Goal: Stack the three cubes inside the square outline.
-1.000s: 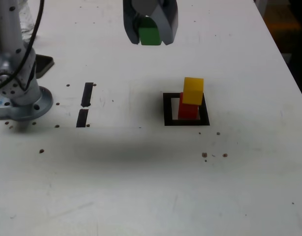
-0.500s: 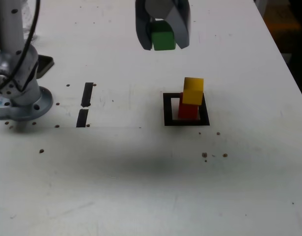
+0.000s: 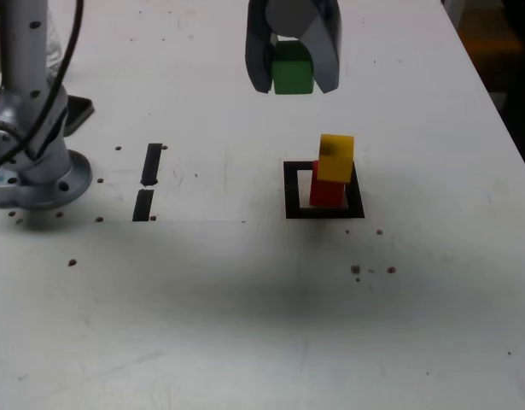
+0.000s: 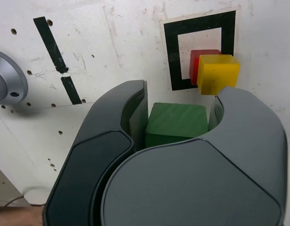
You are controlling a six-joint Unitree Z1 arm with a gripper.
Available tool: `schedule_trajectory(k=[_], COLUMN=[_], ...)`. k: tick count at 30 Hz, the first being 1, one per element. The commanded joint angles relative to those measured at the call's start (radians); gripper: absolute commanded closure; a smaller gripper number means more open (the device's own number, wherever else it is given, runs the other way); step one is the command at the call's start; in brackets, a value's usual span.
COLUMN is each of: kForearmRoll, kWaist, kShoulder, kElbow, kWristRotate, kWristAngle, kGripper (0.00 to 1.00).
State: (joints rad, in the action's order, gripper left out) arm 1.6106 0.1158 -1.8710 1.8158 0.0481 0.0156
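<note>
claw (image 3: 293,73): top centre of exterior view, clamped on green cube (image 3: 292,68), above the counter (image 3: 245,299)
yellow cube (image 3: 335,157): atop red cube (image 3: 327,193), offset
square outline (image 3: 322,190): right of centre, holds stack

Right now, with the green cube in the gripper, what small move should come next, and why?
Probably carry the green cube a little further toward the exterior view's right, then lower it. The gripper holds it well above the table, up and to the left of the yellow cube, which sits slightly askew on the red cube inside the square outline.
</note>
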Motion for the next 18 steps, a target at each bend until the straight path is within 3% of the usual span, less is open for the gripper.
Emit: schedule_trajectory(k=[1,12,18], kForearmRoll=[0.012,-0.017,-0.014], kWaist=[0.005,0.033,0.037], kShoulder=[-0.008,-0.114,-0.133], kElbow=[0.006,0.073,0.089], kWristRotate=[-0.003,-0.009,-0.009], kWristAngle=[0.0,-0.013,0.0], kGripper=[0.76,0.76,0.76])
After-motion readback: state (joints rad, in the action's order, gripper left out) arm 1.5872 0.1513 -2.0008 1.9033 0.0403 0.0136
